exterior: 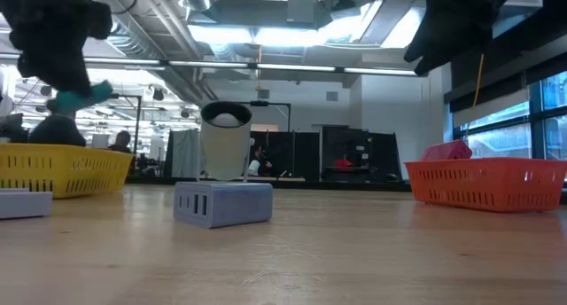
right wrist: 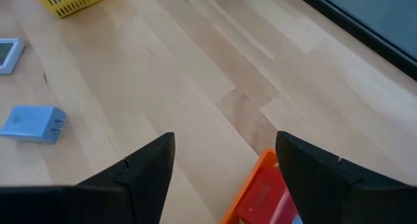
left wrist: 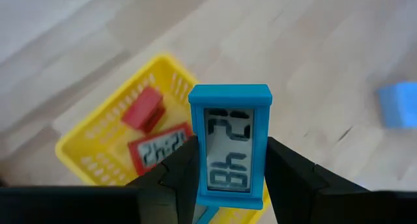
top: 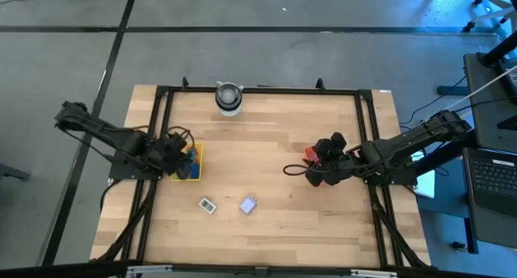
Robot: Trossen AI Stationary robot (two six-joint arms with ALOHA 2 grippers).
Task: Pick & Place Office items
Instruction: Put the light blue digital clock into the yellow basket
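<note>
My left gripper (left wrist: 231,160) is shut on a teal digital clock (left wrist: 229,142) and hangs over the yellow tray (left wrist: 98,149) at the table's left (top: 194,163). A red clock (left wrist: 159,149) and a red block (left wrist: 143,109) lie in that tray. A lavender plug block (top: 249,204) and a pale clock (top: 208,204) lie flat on the wood near the front. My right gripper (right wrist: 225,152) stands open and bare above the orange-red tray (right wrist: 251,185), which holds a red piece (right wrist: 267,195). My left gripper pinches the teal clock by its two long sides (left wrist: 199,175), on the lower half, between its two fingers. The fingers slant down toward the tray and run along the clock. The clock is lifted clear above the yellow tray, its display facing the wrist camera.
A grey-white cylinder (top: 229,98) stands at the table's far edge. A black frame (top: 161,132) runs around the tabletop. Bare wood (top: 258,149) lies between the two trays.
</note>
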